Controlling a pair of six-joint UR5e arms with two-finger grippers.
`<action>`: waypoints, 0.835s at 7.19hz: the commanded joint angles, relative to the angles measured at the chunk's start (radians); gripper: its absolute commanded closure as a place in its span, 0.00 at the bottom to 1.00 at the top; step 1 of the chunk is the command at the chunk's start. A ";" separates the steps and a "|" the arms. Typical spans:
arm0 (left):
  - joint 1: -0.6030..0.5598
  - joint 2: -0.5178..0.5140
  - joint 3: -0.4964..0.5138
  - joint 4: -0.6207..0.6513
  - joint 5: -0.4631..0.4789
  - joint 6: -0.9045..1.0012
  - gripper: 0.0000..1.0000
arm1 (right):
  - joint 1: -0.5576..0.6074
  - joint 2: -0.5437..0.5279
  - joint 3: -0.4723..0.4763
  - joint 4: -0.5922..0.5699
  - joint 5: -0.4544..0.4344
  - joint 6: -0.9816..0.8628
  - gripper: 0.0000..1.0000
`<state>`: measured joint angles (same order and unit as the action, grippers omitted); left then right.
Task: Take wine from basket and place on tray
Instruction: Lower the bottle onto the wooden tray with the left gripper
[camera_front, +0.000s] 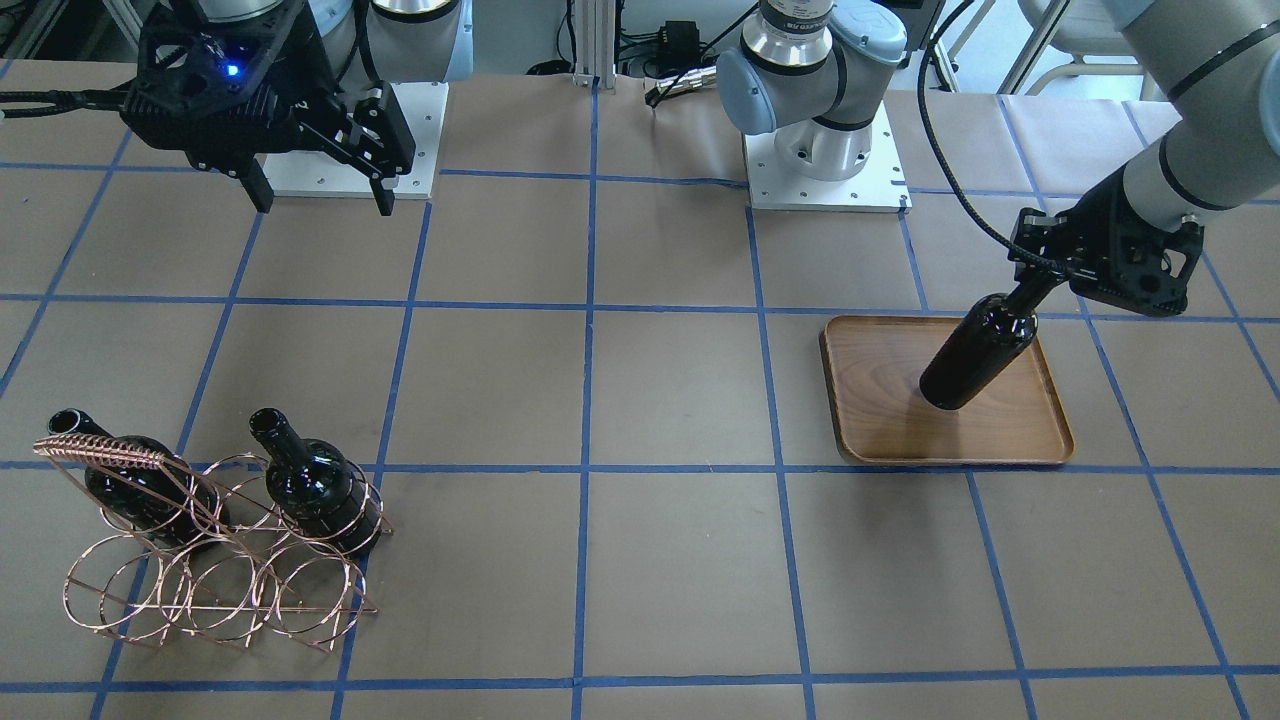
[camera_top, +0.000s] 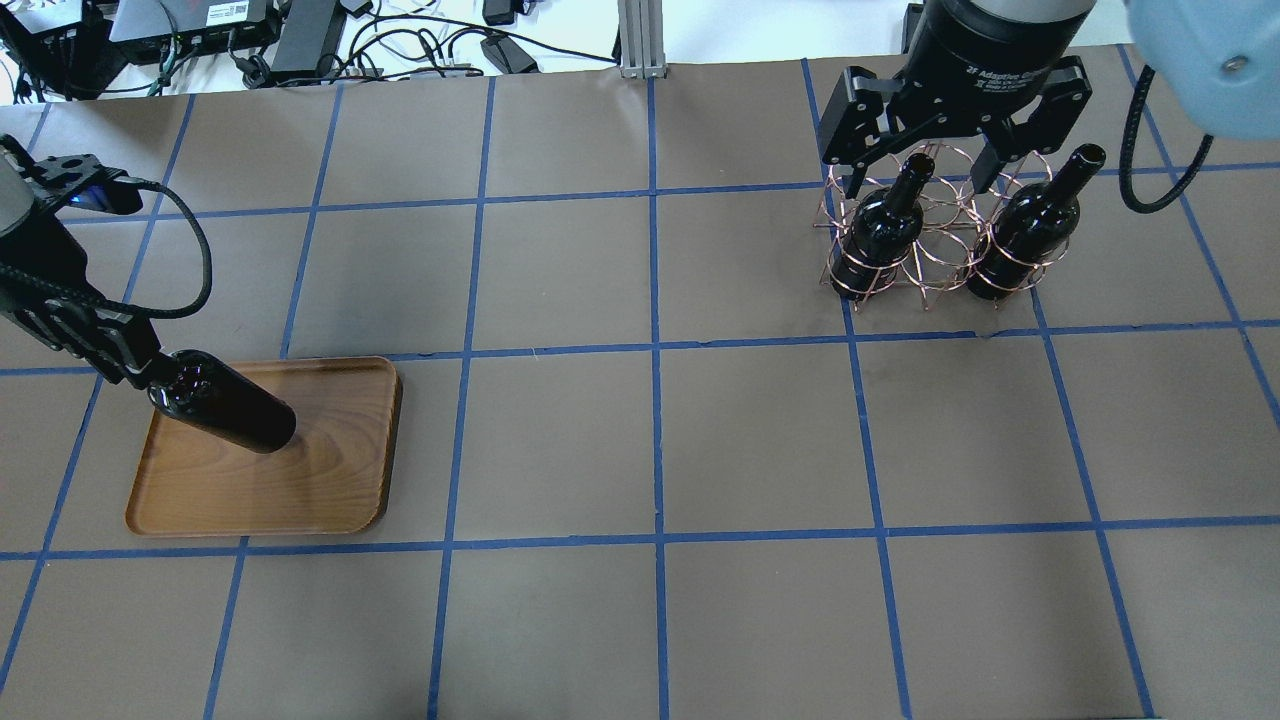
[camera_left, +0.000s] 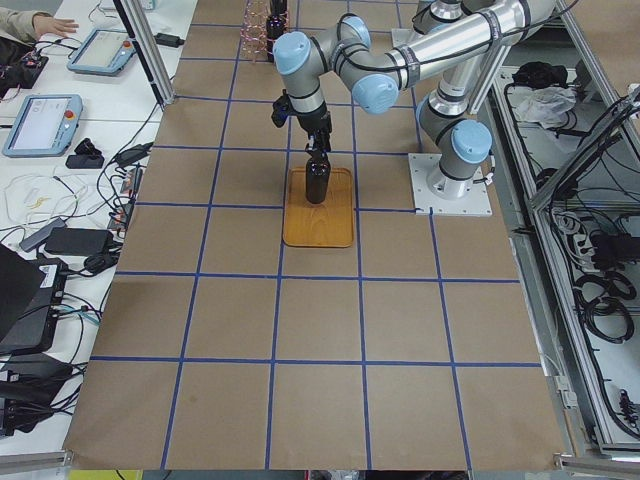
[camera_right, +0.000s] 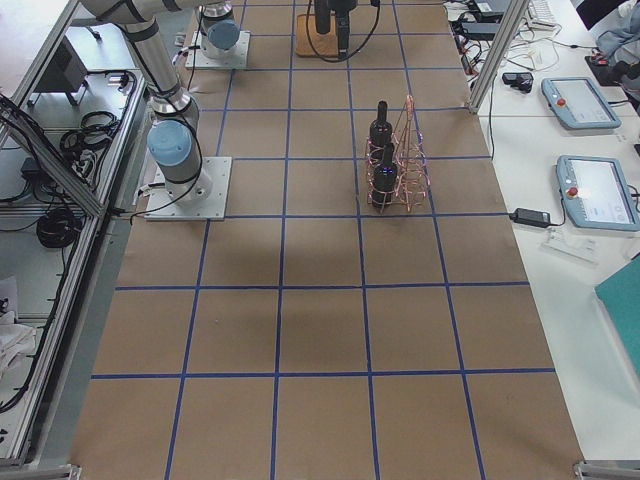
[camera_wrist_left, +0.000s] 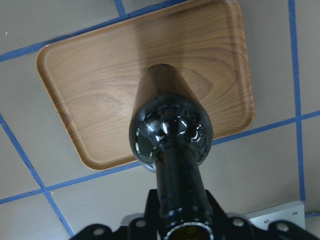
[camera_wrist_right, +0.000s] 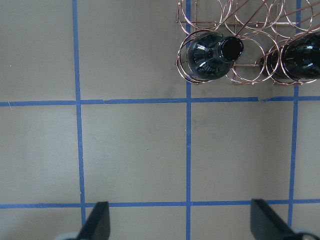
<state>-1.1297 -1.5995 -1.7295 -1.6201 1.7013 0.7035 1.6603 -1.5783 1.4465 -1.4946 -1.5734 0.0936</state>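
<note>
My left gripper (camera_front: 1040, 280) is shut on the neck of a near-black wine bottle (camera_front: 980, 350). It holds the bottle upright over the brown wooden tray (camera_front: 1010, 430). The base is at or just above the tray floor; I cannot tell if it touches. The left wrist view shows the bottle (camera_wrist_left: 170, 135) over the tray (camera_wrist_left: 100, 85). Two more bottles (camera_top: 880, 230) (camera_top: 1030, 230) stand in the end slots of the copper wire basket (camera_top: 940, 270); its middle slot is empty. My right gripper (camera_front: 323, 200) is open and empty, high up near its base, apart from the basket (camera_front: 220, 560).
The table is brown paper with a blue tape grid. Both arm bases (camera_front: 825, 160) stand on white plates at the robot's edge. Cables and electronics (camera_top: 300, 40) lie beyond the far edge. A desk with tablets runs along the far edge.
</note>
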 joint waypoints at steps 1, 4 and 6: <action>0.001 -0.026 0.004 0.012 0.023 0.002 1.00 | -0.001 0.000 0.000 0.001 0.000 0.000 0.00; 0.002 -0.034 0.002 0.009 0.011 -0.009 0.32 | -0.001 0.000 0.000 0.001 0.000 0.000 0.00; 0.001 -0.011 0.008 -0.001 0.011 -0.016 0.18 | -0.001 0.000 0.000 -0.001 0.001 0.000 0.00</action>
<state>-1.1278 -1.6266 -1.7251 -1.6150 1.7128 0.6926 1.6598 -1.5779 1.4465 -1.4951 -1.5728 0.0936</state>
